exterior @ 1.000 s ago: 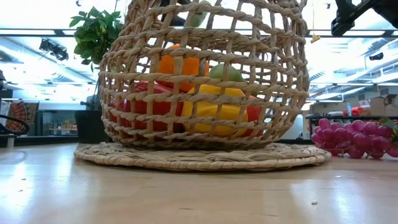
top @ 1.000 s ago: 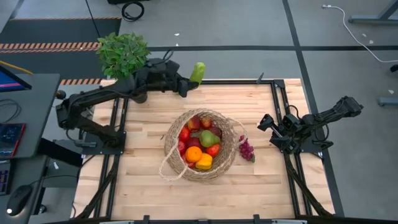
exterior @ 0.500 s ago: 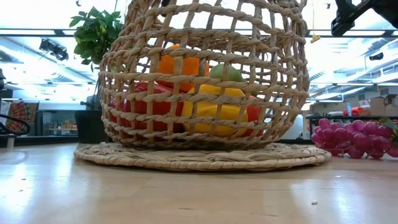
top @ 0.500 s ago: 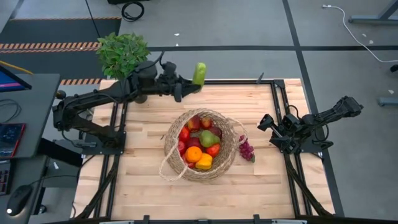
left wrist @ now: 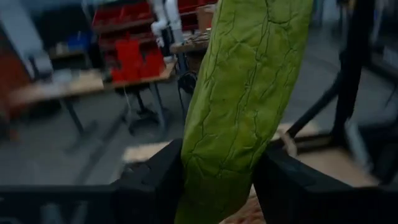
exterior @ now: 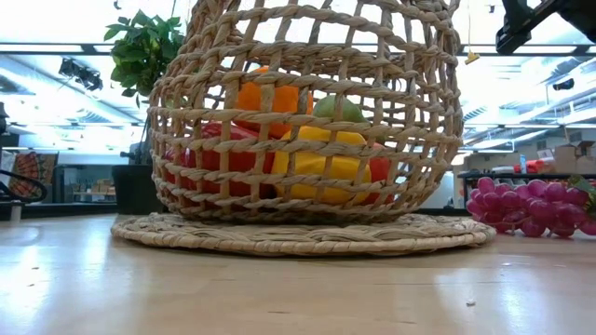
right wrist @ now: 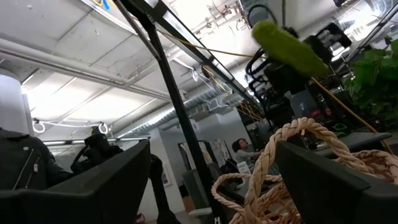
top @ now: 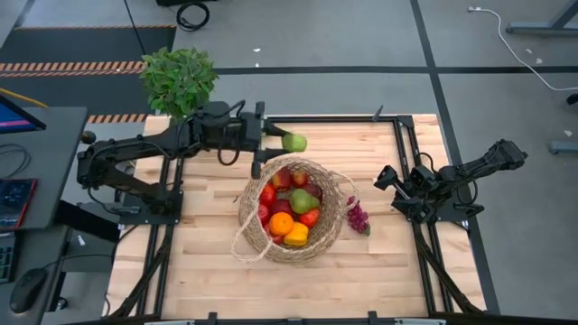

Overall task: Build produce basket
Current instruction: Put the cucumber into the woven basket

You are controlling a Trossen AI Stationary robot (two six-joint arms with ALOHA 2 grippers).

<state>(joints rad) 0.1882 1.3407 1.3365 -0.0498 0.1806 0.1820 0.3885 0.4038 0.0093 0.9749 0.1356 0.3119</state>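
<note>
Overhead, left pincer (top: 276, 141) grips green vegetable (top: 293, 142) just beyond basket (top: 336, 200) rim.

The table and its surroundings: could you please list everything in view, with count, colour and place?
basket: one, tan wicker with a loop handle, middle of the table.
produce in the basket: a pile of red, orange, yellow and green pieces; exact count cannot be told.
grape bunch: one, purple, on the table right beside the basket, on the right arm's side.
green vegetable: one, long and wrinkled, held above the basket's far rim.
potted plant: one, leafy green, far left corner.
table: one, light wood in a dark frame.
left gripper: shut on the green vegetable.
right gripper: open, empty, waiting at the table's right edge.
</note>
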